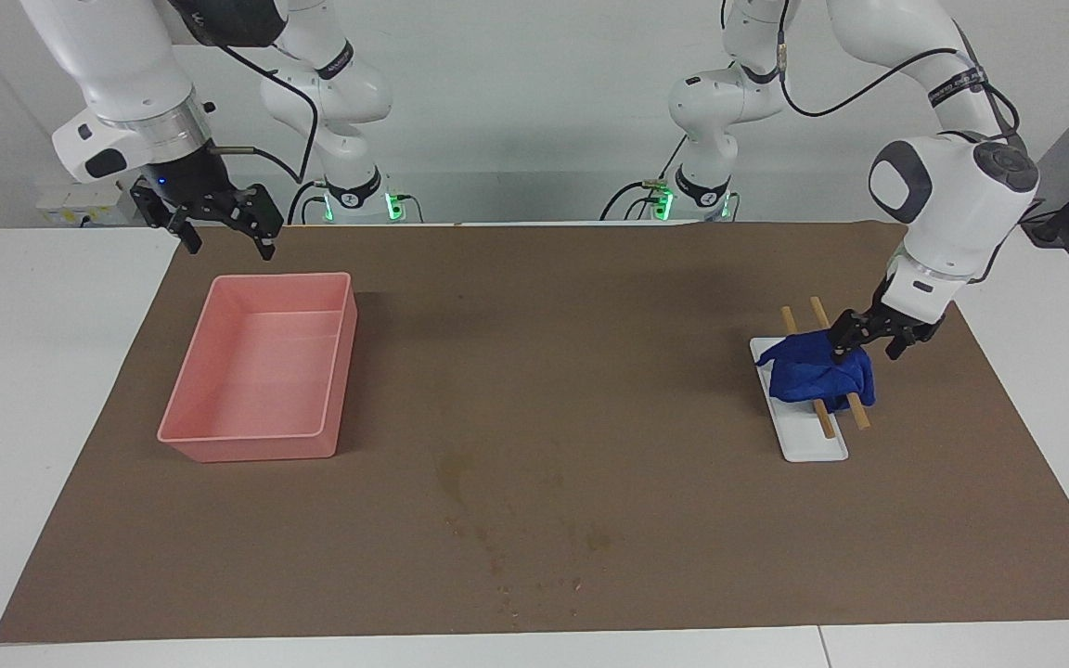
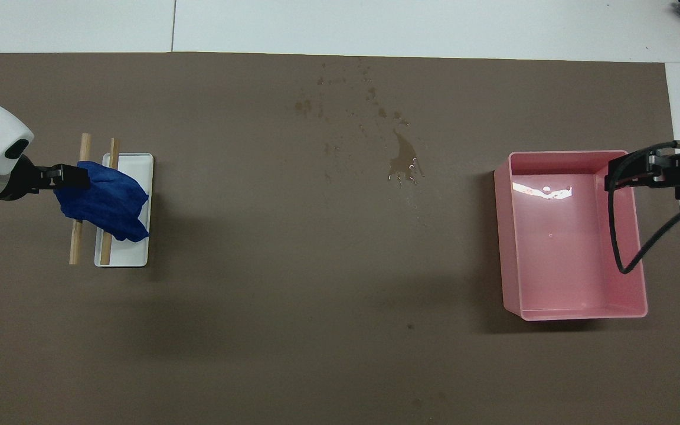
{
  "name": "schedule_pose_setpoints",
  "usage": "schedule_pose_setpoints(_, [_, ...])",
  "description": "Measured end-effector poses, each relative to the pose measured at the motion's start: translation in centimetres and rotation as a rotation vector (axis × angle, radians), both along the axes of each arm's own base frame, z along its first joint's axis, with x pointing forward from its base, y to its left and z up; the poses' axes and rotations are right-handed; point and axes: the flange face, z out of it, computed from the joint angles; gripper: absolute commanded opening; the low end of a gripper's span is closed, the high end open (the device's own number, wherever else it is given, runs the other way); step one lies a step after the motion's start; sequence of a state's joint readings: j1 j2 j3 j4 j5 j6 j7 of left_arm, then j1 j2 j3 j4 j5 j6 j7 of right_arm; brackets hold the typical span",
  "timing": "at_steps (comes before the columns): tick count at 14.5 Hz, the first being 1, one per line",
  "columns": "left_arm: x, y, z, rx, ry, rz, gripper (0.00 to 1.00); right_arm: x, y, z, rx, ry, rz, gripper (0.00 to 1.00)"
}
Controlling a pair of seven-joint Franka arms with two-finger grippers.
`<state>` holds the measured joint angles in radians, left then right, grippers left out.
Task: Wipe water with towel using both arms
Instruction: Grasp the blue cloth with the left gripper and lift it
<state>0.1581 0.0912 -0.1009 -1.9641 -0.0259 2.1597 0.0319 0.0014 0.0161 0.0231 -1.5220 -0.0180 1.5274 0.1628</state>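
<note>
We see a white table point(image 1: 52, 390) with a big brown mat point(image 1: 590, 390) that covers most of it, and a pale grey wall point(image 1: 516, 111) where the two robot bases stand. Toward the right arm's end of the mat there is a pink tray point(image 1: 261, 366), and its inside looks shiny in the overhead view. In the middle of the mat, farther from the robots than the tray, lies the water point(image 2: 404, 160): a small darker puddle with many little spots around it.

Toward the left arm's end there is a small white dish point(image 1: 799, 408) with two wooden sticks point(image 1: 817, 408) laid along it. The towel point(image 1: 817, 371) (a bunched blue cloth) rests on the sticks and the dish.

The left arm point(image 1: 952, 204) bends down from above, and the left claw point(image 1: 861, 341) is well above the edge of the towel that is toward the arm's own end of the table. Neither finger touches the cloth. The fingers are spread, and they have not closed on the towel.

The right arm point(image 1: 117, 83) waits. The right claw point(image 1: 219, 213) hangs in the air over the edge of the mat by the tray's corner farthest from the robots, with its fingers apart and nothing in them.
</note>
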Motion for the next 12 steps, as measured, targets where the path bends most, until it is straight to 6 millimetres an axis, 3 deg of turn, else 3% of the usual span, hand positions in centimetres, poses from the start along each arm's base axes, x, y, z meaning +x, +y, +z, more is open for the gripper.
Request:
schedule_pose_setpoints(1, [0.0,-0.2,-0.2,0.000,-0.006,0.004,0.76,0.0,0.0,0.0,0.000,0.002,0.000,1.00])
schedule_pose_setpoints(2, [0.0,-0.3,-0.3,0.000,-0.015,0.007,0.46,0.0,0.0,-0.1,0.000,0.004,0.000,1.00])
schedule_pose_setpoints(3, [0.0,-0.3,-0.4,0.000,-0.021,0.009,0.00,-0.1,0.1,-0.1,0.000,0.006,0.001,1.00])
schedule_pose_setpoints(12, [0.1,-0.6,0.7,-0.037,-0.016,0.036,0.00,-0.1,0.5,-0.2,0.000,0.010,0.009,1.00])
